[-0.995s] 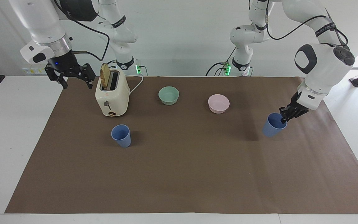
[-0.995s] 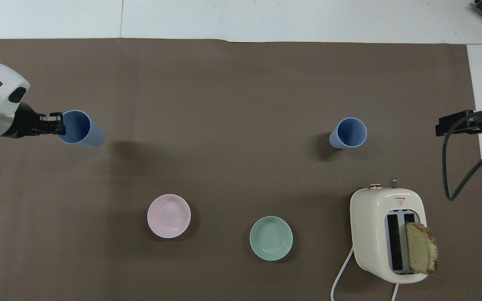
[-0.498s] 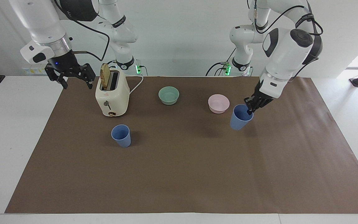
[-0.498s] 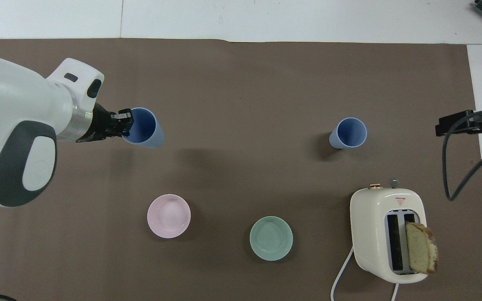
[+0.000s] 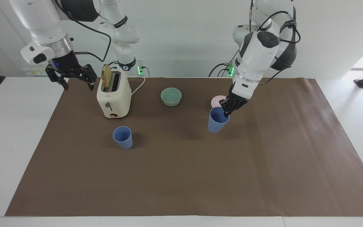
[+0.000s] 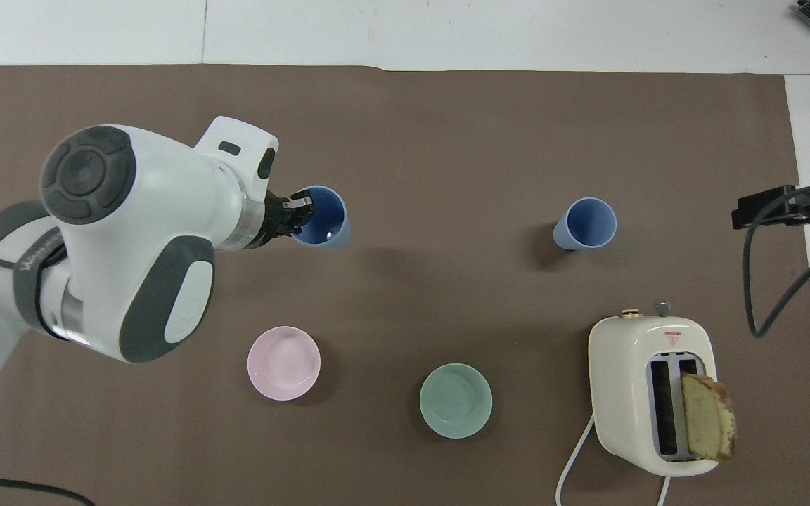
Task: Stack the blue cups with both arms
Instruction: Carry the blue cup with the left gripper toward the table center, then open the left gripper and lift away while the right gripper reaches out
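At the right arm's end of the table, the right gripper is held in the air over the edge of the brown paper mat, beside the toaster, with its fingers spread wide and nothing between them; this arm waits. Just beside it, a cream two-slot toaster is seen standing on the mat, with a slice of bread sticking up from the slot on the right arm's side and a white cord trailing toward the robots. A blue cup is set upright and open end up on the mat, farther from the robots than the toaster and clear of it. Toward the middle, a pale green bowl is placed nearer to the robots than either cup. A second blue cup is gripped at its rim by the left gripper, whose fingers are closed on the cup's wall, one inside the mouth and one outside; this cup is carried tilted in the air above the mat, with its shadow cast on the paper below, over a spot just beside the pink bowl, which is partly covered by the gripper in the facing view. The two cups are well apart
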Robot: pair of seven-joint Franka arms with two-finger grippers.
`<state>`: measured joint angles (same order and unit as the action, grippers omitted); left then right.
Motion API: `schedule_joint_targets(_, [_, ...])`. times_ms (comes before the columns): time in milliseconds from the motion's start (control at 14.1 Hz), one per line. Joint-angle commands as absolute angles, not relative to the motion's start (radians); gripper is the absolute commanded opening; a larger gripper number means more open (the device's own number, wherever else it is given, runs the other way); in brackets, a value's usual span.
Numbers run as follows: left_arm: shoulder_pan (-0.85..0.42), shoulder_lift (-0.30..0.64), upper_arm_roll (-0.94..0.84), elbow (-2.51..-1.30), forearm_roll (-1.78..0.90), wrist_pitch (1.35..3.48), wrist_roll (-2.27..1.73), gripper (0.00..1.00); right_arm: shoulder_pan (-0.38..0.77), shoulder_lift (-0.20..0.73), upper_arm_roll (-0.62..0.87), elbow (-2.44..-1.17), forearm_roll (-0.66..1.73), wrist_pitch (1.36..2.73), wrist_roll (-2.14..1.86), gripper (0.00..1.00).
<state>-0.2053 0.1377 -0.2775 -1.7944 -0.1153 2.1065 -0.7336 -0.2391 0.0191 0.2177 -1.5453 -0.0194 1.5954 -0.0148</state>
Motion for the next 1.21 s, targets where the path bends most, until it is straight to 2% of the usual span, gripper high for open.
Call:
schedule_joint_targets(0, [-0.278,0.207,-0.261,-1.795,-0.081,2.195,-0.802,0.0,-0.245,-0.002,0.218,-1.566,-0.002,1.615,-0.025,1.0])
schedule_joint_targets(427, [-0.321,0.273,-0.262,-1.864,-0.02,2.279,-0.784,0.0,-0.245,0.0,0.219,-1.566,-0.002,1.615,-0.023,1.0])
schedule_joint_targets(853, [-0.321,0.285,-0.262,-1.879,-0.017,2.299,-0.741,0.0,-0.244,-0.005,0.219,-1.581,-0.002,1.637,-0.025,1.0])
schedule_joint_targets(995, [-0.319,0.285,-0.262,-1.879,-0.017,2.296,-0.718,0.93,-0.242,-0.005,0.219,-1.603,0.0,1.653,-0.026,1.0])
schedule_joint_targets(1066, [-0.321,0.285,-0.261,-1.875,-0.015,2.292,-0.718,1.0,-0.239,0.003,0.219,-1.614,-0.002,1.698,-0.034,1.0])
schedule_joint_targets(1137, [-0.321,0.284,-0.259,-1.868,-0.015,2.28,-0.719,1.0,-0.235,0.005,0.221,-1.63,-0.002,1.735,-0.026,1.0])
